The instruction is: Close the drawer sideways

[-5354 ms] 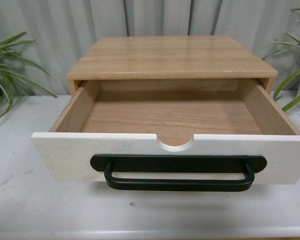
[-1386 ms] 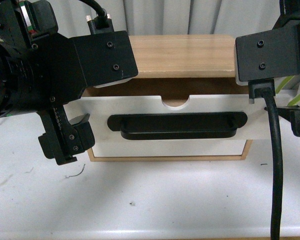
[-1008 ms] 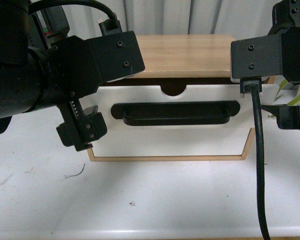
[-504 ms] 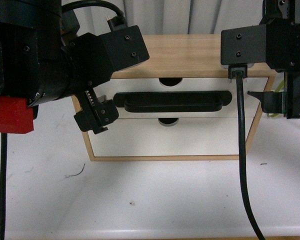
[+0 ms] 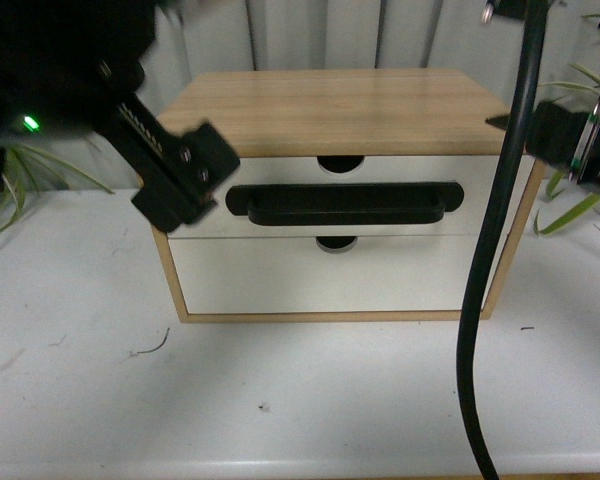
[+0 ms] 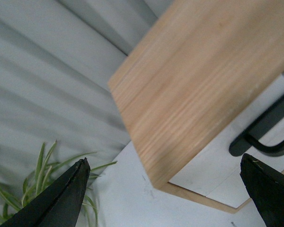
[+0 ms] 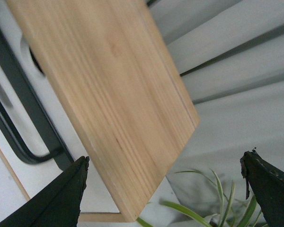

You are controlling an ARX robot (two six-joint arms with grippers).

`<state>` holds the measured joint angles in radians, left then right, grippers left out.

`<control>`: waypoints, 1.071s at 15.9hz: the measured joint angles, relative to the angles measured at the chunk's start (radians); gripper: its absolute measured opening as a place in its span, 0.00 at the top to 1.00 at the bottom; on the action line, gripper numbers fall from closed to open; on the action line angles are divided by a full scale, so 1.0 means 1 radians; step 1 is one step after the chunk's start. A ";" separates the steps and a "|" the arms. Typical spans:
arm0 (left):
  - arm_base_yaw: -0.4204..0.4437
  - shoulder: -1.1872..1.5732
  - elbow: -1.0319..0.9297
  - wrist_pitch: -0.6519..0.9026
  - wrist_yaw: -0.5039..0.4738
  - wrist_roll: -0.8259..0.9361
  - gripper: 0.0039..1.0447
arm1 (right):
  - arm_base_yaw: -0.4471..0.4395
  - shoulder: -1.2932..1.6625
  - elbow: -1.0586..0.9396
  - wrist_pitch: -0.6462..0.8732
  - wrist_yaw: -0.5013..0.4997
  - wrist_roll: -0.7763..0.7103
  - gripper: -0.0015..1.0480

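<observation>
The drawer (image 5: 380, 228) with the long black bar handle (image 5: 345, 203) sits pushed in, its white front flush in the wooden cabinet (image 5: 330, 110). My left gripper's finger (image 5: 185, 178) hangs just off the drawer's left end. My right gripper's finger (image 5: 565, 138) is off the cabinet's right side. In the left wrist view my left gripper (image 6: 163, 159) is open and empty around the cabinet's left top corner, with the handle (image 6: 262, 135) showing. In the right wrist view my right gripper (image 7: 165, 156) is open and empty around the right corner, with the handle (image 7: 19, 118) showing.
A white-fronted drawer without a handle (image 5: 330, 275) sits below, also shut. The cabinet stands on a white table (image 5: 280, 400). Green plants (image 5: 20, 175) stand at both sides, one by my right gripper (image 7: 217, 198). A black cable (image 5: 485, 300) hangs in front. Grey curtain behind.
The drawer has gone from wide open to fully in. Both grippers have since lifted and spread away from its front, to the cabinet's upper corners.
</observation>
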<state>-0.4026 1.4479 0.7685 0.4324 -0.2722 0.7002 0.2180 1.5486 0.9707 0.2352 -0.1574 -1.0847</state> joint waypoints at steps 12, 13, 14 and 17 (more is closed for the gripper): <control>0.399 -1.008 -0.572 -0.199 0.272 -0.701 0.48 | -0.051 -0.945 -0.689 0.042 0.343 1.092 0.53; 0.400 -1.027 -0.583 -0.192 0.272 -0.701 0.59 | -0.027 -1.057 -0.692 -0.044 0.349 1.091 0.65; 0.400 -1.051 -0.606 -0.192 0.271 -0.701 0.71 | -0.014 -1.145 -0.714 -0.086 0.354 1.091 0.76; 0.400 -1.111 -0.660 -0.204 0.272 -0.699 0.98 | -0.084 -1.227 -0.806 -0.089 0.301 1.086 0.98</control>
<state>-0.0029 0.3367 0.1089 0.2279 -0.0002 0.0010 0.1345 0.3214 0.1646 0.1467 0.1440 0.0010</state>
